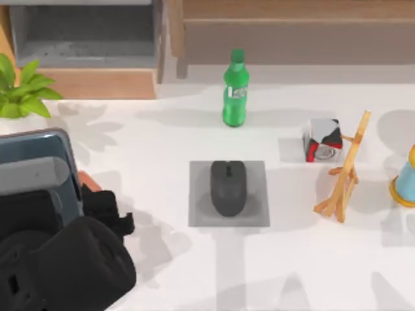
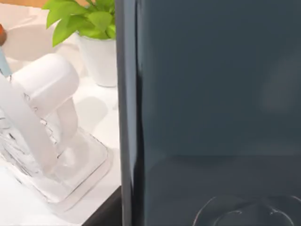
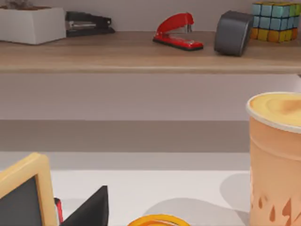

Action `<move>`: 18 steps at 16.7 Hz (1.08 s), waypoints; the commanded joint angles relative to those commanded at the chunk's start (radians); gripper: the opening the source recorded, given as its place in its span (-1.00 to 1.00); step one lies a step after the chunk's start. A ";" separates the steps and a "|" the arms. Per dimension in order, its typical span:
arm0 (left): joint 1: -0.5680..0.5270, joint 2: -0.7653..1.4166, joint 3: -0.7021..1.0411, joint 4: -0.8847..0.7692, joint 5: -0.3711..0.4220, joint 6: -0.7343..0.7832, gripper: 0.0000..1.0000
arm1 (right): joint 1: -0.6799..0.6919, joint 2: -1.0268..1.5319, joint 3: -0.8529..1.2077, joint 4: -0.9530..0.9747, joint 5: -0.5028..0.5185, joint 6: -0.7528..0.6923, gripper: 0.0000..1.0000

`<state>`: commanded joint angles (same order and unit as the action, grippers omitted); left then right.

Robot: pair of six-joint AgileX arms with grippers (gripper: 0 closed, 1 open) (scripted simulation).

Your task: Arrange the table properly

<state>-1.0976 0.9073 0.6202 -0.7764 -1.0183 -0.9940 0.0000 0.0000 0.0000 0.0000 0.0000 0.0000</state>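
Closest to the overhead camera, at the lower left, bulks my black left arm (image 1: 61,262), reaching over a dark blue-grey slab-like object (image 1: 35,172) at the left edge of the table (image 1: 194,272). Whether its claw is wide, narrow or holding anything I cannot tell; the left wrist view has that dark slab (image 2: 211,108) close up, with a white desk fan on its own base (image 2: 47,136) and a potted green plant (image 2: 94,37) beside it.

No lettering can be read anywhere. A green bottle (image 1: 235,89) stands upright toward the back with a pale label too small to make out. To its right a red, white and black can (image 1: 322,140) lies on its side, print illegible.

The white tabletop spans the whole foreground, smooth and crossed by soft shadows. Near its middle a black mouse (image 1: 227,188) sits on a grey square mat (image 1: 198,194). A small wooden easel (image 1: 345,170) stands right of the can, and a blue and yellow object (image 1: 406,181) is cut off by the right edge.

Behind the table runs wooden furniture with a grey recess (image 1: 84,32). From the right wrist, a wooden shelf (image 3: 117,54) carries a red stapler (image 3: 178,31), a black stapler (image 3: 87,22), a white box (image 3: 32,24), a dark grey block (image 3: 233,33) and a colour cube (image 3: 276,20); an orange paper cup (image 3: 275,160) stands near. The right claw's state I cannot tell.
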 joint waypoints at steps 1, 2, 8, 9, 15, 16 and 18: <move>0.001 0.000 0.000 0.002 0.000 0.001 -1.00 | 0.000 0.000 0.000 0.000 0.000 0.000 1.00; 0.005 -0.002 -0.001 0.011 0.002 0.009 -1.00 | 0.000 0.000 0.000 0.000 0.000 0.000 1.00; 0.114 0.003 -0.048 0.197 0.055 0.169 -1.00 | 0.000 0.000 0.000 0.000 0.000 0.000 1.00; 0.140 0.008 -0.060 0.241 0.070 0.204 -1.00 | 0.000 0.000 0.000 0.000 0.000 0.000 1.00; 0.253 0.030 -0.126 0.447 0.156 0.354 -1.00 | 0.000 0.000 0.000 0.000 0.000 0.000 1.00; 0.258 0.031 -0.130 0.457 0.161 0.360 -1.00 | 0.000 0.000 0.000 0.000 0.000 0.000 1.00; 0.259 0.031 -0.131 0.459 0.161 0.361 -1.00 | 0.000 0.000 0.000 0.000 0.000 0.000 1.00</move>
<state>-0.8385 0.9379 0.4891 -0.3179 -0.8569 -0.6332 0.0000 0.0000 0.0000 0.0000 0.0000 0.0000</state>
